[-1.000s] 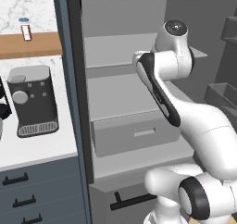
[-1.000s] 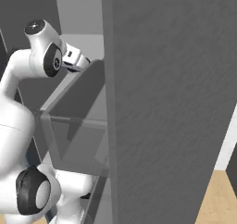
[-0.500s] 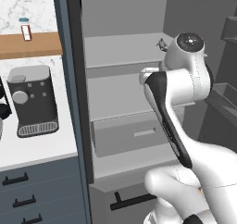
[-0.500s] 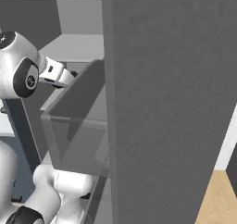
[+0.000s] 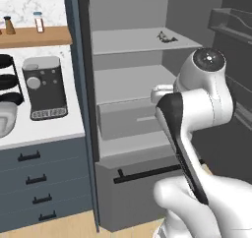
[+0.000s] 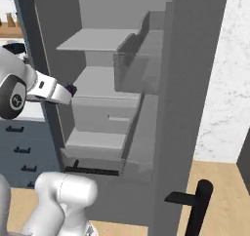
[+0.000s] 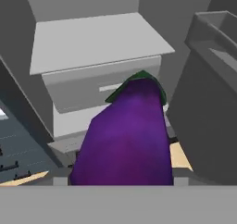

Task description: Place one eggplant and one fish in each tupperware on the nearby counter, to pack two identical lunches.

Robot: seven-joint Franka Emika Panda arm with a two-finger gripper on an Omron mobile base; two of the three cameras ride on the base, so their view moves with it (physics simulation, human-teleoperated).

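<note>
Since a second ago my arm has swung back out of the open fridge (image 6: 161, 84), elbow now folded in front of the drawers. My end effector (image 6: 71, 89) is gripping the eggplant (image 7: 125, 135), stem end pointing away toward the shelves, so I can carry it across to the worktop (image 5: 39, 129) on my left; the fish (image 5: 166, 36) lies on the upper shelf (image 5: 133, 39).

The end effector (image 6: 72, 89) is clamped on the eggplant (image 7: 125, 135), arm raised and bent.
</note>
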